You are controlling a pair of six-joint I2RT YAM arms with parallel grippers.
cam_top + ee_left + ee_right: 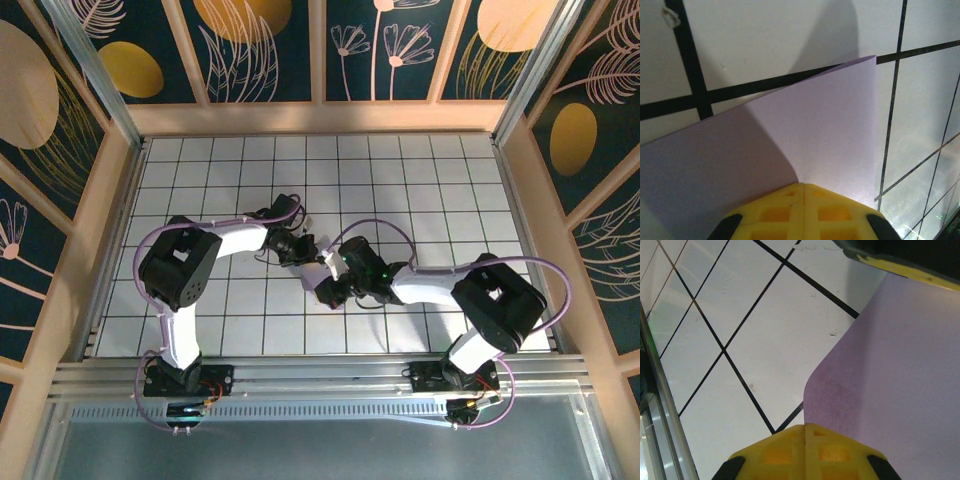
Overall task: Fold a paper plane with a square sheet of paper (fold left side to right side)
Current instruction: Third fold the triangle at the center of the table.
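Note:
The square sheet of paper point(815, 135) is pale lavender and curves up off the white grid tiles, with one corner lying flat near a black line. My left gripper point(804, 185) is shut, and the sheet comes straight out from between its yellow tips. My right gripper point(805, 426) is also shut and pinches the sheet point(900, 370) at its rounded, lifted edge. In the top view the left gripper point(305, 250) and right gripper point(330, 285) meet near the table's middle and cover most of the sheet. A yellow finger point(900, 267) of the left gripper shows in the right wrist view.
The white tiled table point(420, 190) is walled by wooden panels on three sides. A metal rail point(320, 375) runs along the near edge by the arm bases. Purple cables loop over both arms.

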